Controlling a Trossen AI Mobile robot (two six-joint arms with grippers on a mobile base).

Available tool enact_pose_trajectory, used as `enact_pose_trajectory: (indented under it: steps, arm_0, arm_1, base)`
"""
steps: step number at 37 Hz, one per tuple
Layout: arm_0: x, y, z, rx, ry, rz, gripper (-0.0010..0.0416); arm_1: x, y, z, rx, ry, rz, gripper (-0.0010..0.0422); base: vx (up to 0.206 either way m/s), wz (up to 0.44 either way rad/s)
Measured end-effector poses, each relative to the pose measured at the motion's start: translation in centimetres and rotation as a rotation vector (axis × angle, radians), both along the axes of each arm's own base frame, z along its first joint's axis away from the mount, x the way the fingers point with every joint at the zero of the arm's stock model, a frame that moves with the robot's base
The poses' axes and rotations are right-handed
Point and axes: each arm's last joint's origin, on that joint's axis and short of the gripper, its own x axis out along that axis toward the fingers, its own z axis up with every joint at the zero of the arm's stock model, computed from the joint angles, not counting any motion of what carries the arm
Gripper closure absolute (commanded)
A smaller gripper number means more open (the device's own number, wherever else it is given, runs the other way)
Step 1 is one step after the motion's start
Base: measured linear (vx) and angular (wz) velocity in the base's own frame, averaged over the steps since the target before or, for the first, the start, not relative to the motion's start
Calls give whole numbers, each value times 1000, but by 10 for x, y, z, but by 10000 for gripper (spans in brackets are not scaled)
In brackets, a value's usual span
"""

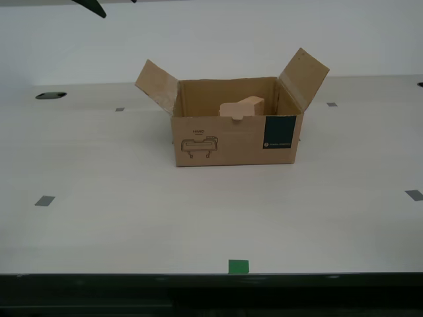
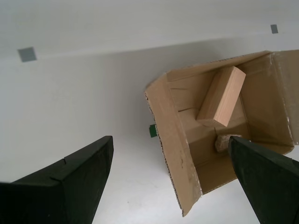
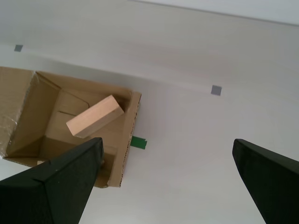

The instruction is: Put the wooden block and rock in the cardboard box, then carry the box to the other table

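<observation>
The cardboard box (image 1: pixel 236 140) stands open on a smooth pale table, its side flaps spread, a teal label and line drawing on its front. Inside it the wooden block (image 1: pixel 242 107) leans tilted against a wall; from above I see the wooden block (image 2: pixel 221 96) with the small rock (image 2: pixel 223 143) on the box floor beside it. My second gripper (image 2: pixel 169 154) hangs open, high over one flap of the box (image 2: pixel 173 140). My first gripper (image 3: pixel 167 149) is open too, above the table beside the box (image 3: pixel 28 116) and block (image 3: pixel 95 116). The other table is out of view.
Grey square marks (image 1: pixel 44 201) (image 1: pixel 414 195) dot the table (image 1: pixel 132 224). A green tape piece (image 1: pixel 238 266) sits at its front edge. A dark round hole (image 1: pixel 51 96) lies at the exterior view's far left. A dark arm part (image 1: pixel 92 6) shows at the top.
</observation>
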Motion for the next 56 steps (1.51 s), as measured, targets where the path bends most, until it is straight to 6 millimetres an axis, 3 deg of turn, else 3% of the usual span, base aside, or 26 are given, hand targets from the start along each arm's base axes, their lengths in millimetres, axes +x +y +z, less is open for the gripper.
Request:
enact_pose_trajectory:
  steps: [12, 22, 31, 56]
  arm_0:
    - [8, 1, -47, -10, 93, 1, 19]
    - [10, 2, -67, 24, 127, 25, 19]
    - [10, 6, -67, 115, 126, 82, 19]
    - [4, 5, -72, 125, 212, 59, 19]
  arm_1:
    - [1, 2, -40, -1, 57, 8, 78]
    - [0, 4, -46, 1, 67, 13, 78]
    - [1, 4, -46, -23, 72, 13, 78]
    - [-7, 3, -48, -57, 160, -10, 78]
  base:
    - [0, 0]
    - [0, 0]
    - [0, 0]
    - [0, 0]
